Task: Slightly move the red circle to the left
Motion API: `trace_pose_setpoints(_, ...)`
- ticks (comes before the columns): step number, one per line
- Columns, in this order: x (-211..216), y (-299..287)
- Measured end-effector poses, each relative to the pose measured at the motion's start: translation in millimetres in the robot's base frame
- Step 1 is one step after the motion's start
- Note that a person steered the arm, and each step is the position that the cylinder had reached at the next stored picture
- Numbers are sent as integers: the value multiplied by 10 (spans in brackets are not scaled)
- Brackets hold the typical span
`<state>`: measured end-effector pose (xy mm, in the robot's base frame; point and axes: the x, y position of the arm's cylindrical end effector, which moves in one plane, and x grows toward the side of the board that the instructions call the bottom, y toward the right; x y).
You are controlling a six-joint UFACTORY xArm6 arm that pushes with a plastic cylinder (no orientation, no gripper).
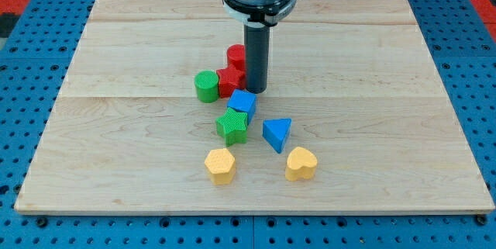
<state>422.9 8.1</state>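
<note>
Red circle [235, 55] touching my tip [256, 91], on the view's left.

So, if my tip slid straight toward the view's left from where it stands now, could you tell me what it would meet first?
Most likely the red star-like block, which sits directly left of my tip, apparently touching; the green cylinder lies just beyond.

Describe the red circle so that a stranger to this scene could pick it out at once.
Start at the wooden board and find the dark rod near its middle; my tip ends there. The red circle sits just to the view's left of the rod. It is the topmost block, round, unlike the red star-like block below it.
</note>
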Motion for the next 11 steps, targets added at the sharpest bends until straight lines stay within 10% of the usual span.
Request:
trace_pose_setpoints(4,-795,168)
trace_pose_setpoints(11,-817,-240)
